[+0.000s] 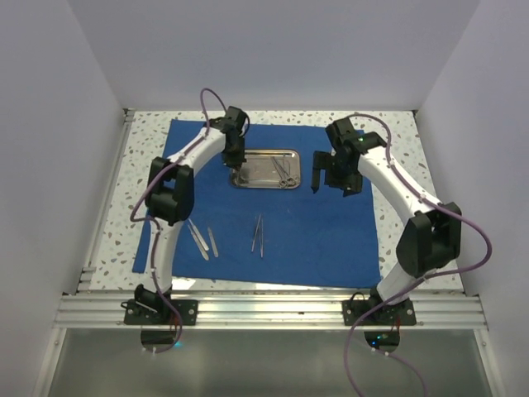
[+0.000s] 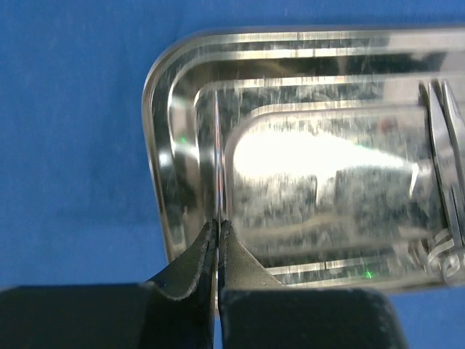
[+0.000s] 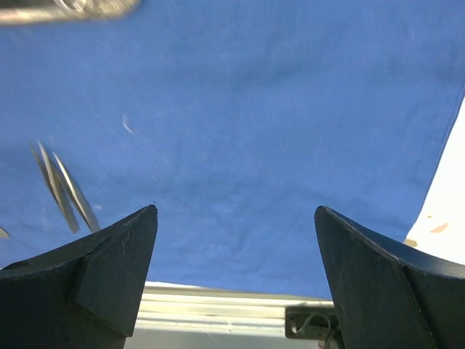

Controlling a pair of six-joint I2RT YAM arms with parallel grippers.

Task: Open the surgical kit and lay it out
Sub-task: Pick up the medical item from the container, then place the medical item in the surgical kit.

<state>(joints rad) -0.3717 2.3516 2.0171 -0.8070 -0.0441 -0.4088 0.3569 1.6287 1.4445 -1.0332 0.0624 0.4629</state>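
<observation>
The surgical kit's blue cloth (image 1: 331,223) lies spread flat on the table, with the steel tray (image 1: 291,153) on its far middle. My left gripper (image 1: 237,170) is down in the tray's left end. In the left wrist view its jaws (image 2: 218,222) are shut on a thin silver instrument (image 2: 218,153), seen edge-on and running away from the tips across the tray (image 2: 156,145). More instruments (image 2: 443,167) lie at the tray's right end. My right gripper (image 1: 329,180) hangs open just right of the tray, over bare cloth (image 3: 240,109), with nothing between its fingers (image 3: 123,247).
Laid out on the cloth near the front are three slim scalpel-like instruments on the left and a thin pair of instruments (image 1: 258,234) in the middle, also visible as instruments (image 3: 62,185) in the right wrist view. An aluminium rail (image 1: 273,310) runs along the near edge. White walls close in the sides.
</observation>
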